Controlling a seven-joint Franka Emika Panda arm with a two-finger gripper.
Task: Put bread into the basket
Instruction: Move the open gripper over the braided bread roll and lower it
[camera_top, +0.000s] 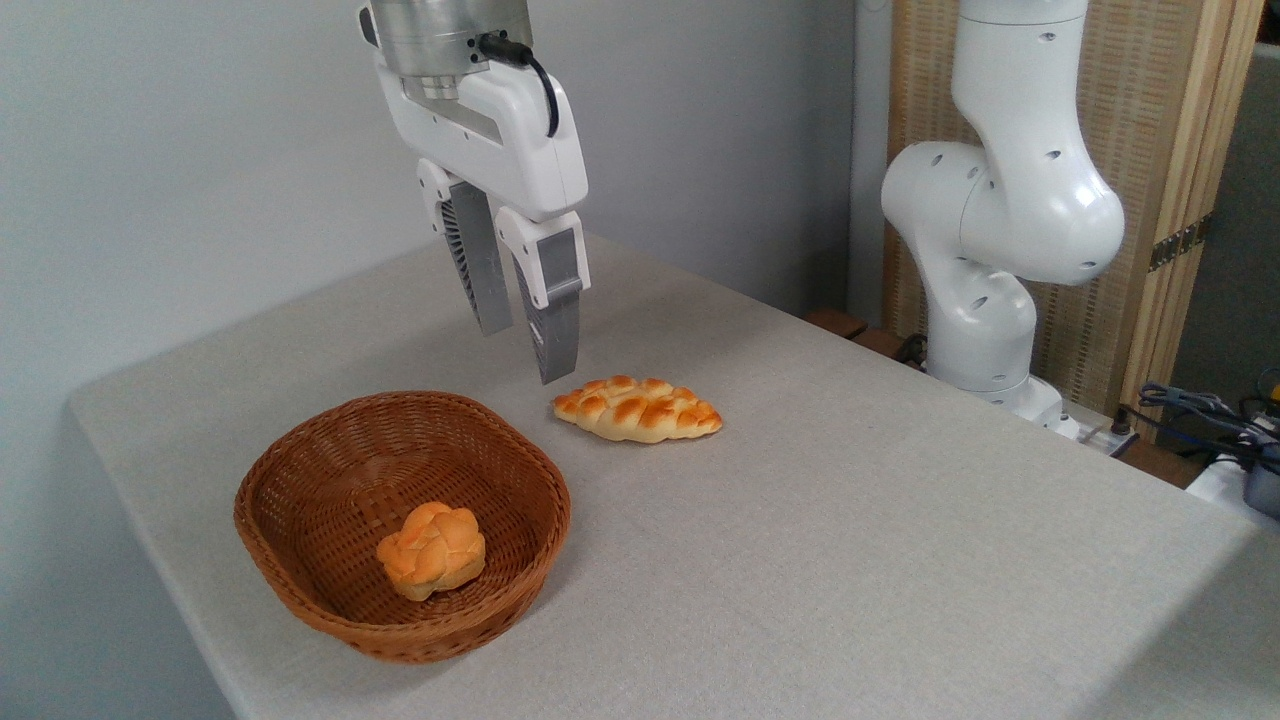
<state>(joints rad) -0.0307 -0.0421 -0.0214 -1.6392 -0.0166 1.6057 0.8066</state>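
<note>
The bread (638, 408), a long braided loaf with a golden-orange crust, lies flat on the grey table, just right of the basket. The brown wicker basket (300, 600) stands at the front left of the table. My gripper (523, 354) hangs open above the table, over the gap between the basket's far rim and the loaf's left tip. Nothing is between its grey fingers (553, 320), and it touches neither the loaf nor the basket.
A small round knotted bun (431, 550) lies inside the basket. The arm's white base (985, 300) stands behind the table's right edge, with cables (1200, 410) beside it. A wall runs close behind the table's (850, 560) far edge.
</note>
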